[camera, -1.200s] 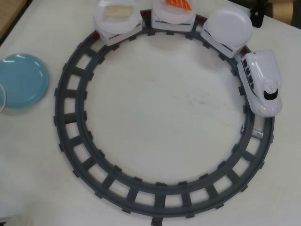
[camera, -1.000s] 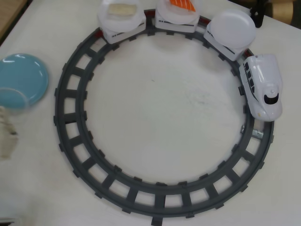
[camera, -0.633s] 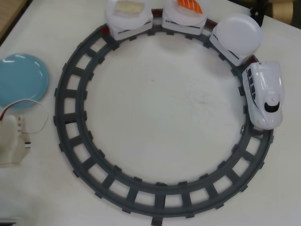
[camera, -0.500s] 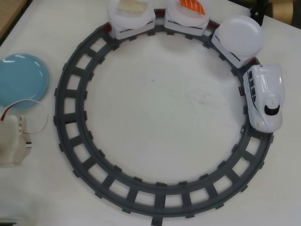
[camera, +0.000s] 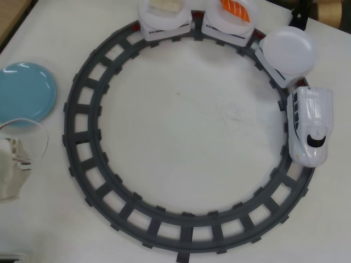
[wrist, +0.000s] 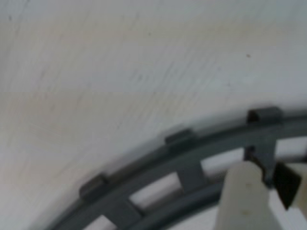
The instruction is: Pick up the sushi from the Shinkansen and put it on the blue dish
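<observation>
The orange striped sushi (camera: 235, 9) lies on a white plate on the middle car at the top edge of the overhead view. The white Shinkansen (camera: 310, 126) stands on the right side of the grey track, nose pointing down. The blue dish (camera: 24, 92) sits off the track at the far left, with nothing on it. A cream part of my arm (camera: 10, 172) with a white cable shows just below the dish. In the wrist view my gripper (wrist: 266, 175) enters at the bottom right over the track. Its fingers stand close together with nothing between them.
The grey circular track (camera: 82, 159) fills most of the table. A beige sushi piece (camera: 164, 4) rides the rear car, and an empty white plate (camera: 288, 48) rides the car behind the engine. A dark stand (camera: 300, 13) is at the top right corner.
The train has run clockwise, its cars shifting right along the top and the engine moving down the right side. My arm has come into view at the left edge below the dish.
</observation>
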### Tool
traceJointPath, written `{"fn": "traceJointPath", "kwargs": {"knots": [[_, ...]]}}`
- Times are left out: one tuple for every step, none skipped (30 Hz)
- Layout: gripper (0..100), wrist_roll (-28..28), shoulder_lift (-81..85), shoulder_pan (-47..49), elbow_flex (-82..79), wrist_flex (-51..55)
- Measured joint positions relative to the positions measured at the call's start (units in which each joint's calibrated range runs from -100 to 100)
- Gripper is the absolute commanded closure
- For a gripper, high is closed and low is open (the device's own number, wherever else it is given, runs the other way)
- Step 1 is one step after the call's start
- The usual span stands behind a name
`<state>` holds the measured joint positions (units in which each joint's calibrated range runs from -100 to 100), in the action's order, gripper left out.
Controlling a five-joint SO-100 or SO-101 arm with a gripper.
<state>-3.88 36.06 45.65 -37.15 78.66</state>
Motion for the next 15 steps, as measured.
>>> {"fn": "traceJointPath", "kwargs": {"knots": [[95,0.0,2.4,-0.2,0.0,0.5],[95,0.0,4.8,-0.7,0.0,0.8],[95,0.0,7.3,-1.5,-0.1,0.8],[95,0.0,9.8,-2.8,-0.6,0.8],[95,-0.1,12.3,-4.3,-1.5,0.8],[95,-0.4,14.6,-6.0,-2.4,0.5],[95,-1.0,16.9,-7.7,-3.7,0.0],[95,-1.4,19.2,-9.2,-5.0,-1.0],[95,-1.7,21.4,-10.7,-6.5,-2.2],[95,-1.9,23.7,-11.9,-7.9,-3.6],[95,-1.9,25.9,-12.6,-9.4,-5.3],[95,-1.9,27.9,-12.9,-10.8,-7.1],[94,-1.9,29.7,-13.0,-12.0,-9.1],[93,-1.9,31.0,-13.0,-13.0,-10.9],[91,-1.9,32.0,-13.2,-13.7,-12.7]]}}
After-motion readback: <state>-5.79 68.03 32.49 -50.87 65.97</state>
